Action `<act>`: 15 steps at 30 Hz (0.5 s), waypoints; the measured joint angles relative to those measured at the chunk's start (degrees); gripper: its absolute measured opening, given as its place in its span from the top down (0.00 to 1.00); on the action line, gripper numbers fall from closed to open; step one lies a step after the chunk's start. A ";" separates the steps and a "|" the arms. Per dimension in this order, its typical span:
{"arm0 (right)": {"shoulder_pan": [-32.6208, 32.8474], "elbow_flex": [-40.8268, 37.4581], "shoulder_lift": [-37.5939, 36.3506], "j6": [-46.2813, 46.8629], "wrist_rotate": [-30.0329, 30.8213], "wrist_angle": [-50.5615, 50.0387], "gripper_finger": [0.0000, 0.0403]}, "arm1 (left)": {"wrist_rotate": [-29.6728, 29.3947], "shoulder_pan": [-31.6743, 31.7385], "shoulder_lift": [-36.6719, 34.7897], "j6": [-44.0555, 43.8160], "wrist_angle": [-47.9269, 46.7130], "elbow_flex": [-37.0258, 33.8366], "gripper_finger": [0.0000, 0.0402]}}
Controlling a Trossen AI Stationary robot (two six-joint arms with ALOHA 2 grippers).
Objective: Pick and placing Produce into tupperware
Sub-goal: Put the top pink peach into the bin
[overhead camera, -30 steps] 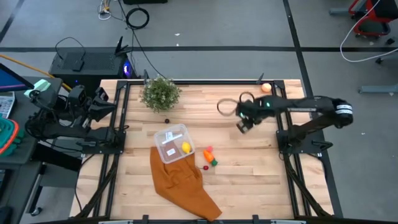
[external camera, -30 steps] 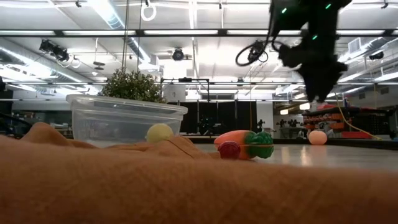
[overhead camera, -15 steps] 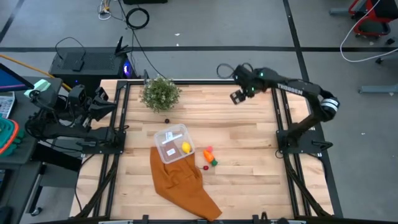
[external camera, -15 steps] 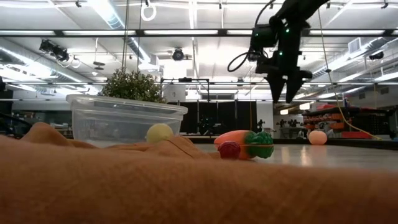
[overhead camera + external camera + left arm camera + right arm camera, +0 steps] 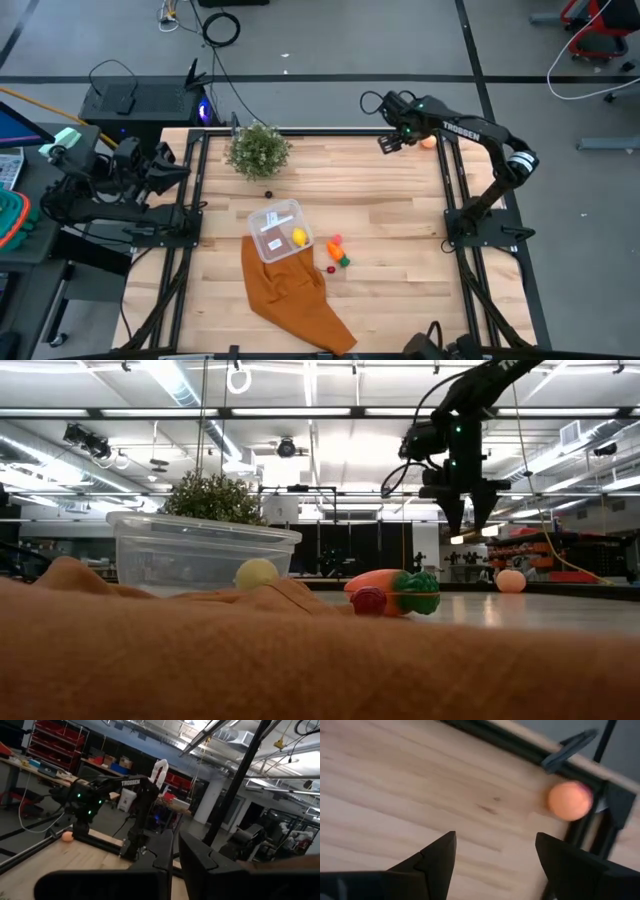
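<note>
**Right arm closing in on the orange ball**

While the left gripper (image 5: 175, 855) waited off the table's left edge, well away from the small clear plastic tupperware box (image 5: 274, 229), its fingers looked nearly shut and empty. A yellow toy lemon (image 5: 298, 237) already lay in the box; an orange carrot with a green tip (image 5: 339, 252) and small red pieces rested just right of it. Far right of the box, at the table's back corner, the right gripper (image 5: 388, 144) hung open and empty beside the round orange ball (image 5: 428, 141). The step looked like the reach; next it needed to straddle the ball, descend and close.
</note>
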 joint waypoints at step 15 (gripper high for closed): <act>-5.57 0.02 5.83 1.20 -6.77 1.44 0.22 | 0.01 0.00 0.00 0.02 -0.10 0.00 0.91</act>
